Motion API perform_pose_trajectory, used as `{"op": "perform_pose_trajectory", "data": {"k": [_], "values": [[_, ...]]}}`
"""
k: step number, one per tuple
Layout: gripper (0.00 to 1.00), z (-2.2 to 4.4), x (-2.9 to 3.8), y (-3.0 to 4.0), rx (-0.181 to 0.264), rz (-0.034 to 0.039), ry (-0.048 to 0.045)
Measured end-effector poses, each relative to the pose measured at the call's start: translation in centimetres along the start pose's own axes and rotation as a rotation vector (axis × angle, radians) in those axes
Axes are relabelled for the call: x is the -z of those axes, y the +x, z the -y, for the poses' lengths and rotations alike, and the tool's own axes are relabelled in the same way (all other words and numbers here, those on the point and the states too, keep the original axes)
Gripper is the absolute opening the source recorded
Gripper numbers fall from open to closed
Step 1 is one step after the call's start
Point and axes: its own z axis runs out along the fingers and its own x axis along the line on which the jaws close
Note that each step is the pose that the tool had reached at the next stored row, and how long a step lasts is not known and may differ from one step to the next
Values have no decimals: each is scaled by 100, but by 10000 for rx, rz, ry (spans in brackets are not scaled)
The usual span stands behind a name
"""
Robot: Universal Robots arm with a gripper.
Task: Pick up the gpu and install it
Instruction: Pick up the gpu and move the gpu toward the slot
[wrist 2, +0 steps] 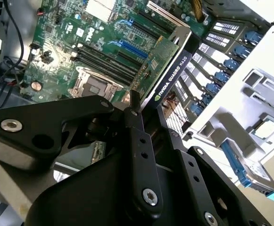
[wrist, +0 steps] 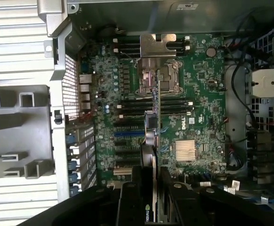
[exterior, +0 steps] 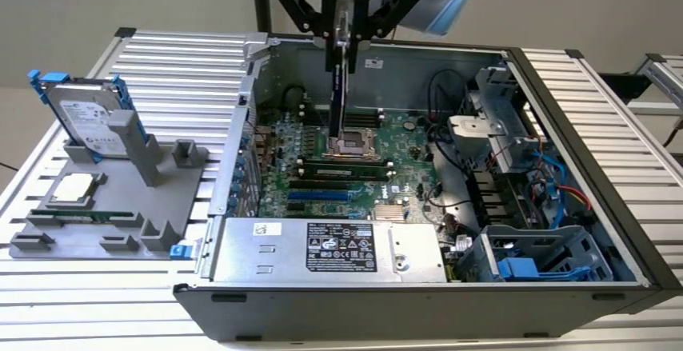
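Claw (exterior: 347, 43) pointing straight down, clamped on gpu (exterior: 339, 95), card hanging edge-on over motherboard (exterior: 411, 139).

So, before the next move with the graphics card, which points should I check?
1. Pincer shut on graphics card: ok.
2. Card above the open computer case: ok.
3. Card lined up with blue slot: not ok; in the first wrist view it runs across the slot.
4. Blue slot empty: ok.
5. Cables apart from card: ok.
6. Card clear of motherboard: cannot tell.
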Motion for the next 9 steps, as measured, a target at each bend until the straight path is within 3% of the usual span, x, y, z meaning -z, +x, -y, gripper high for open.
{"op": "perform_pose_trajectory", "data": {"k": [9], "values": [[0,-10,-3,-132,0,0,-1]]}}
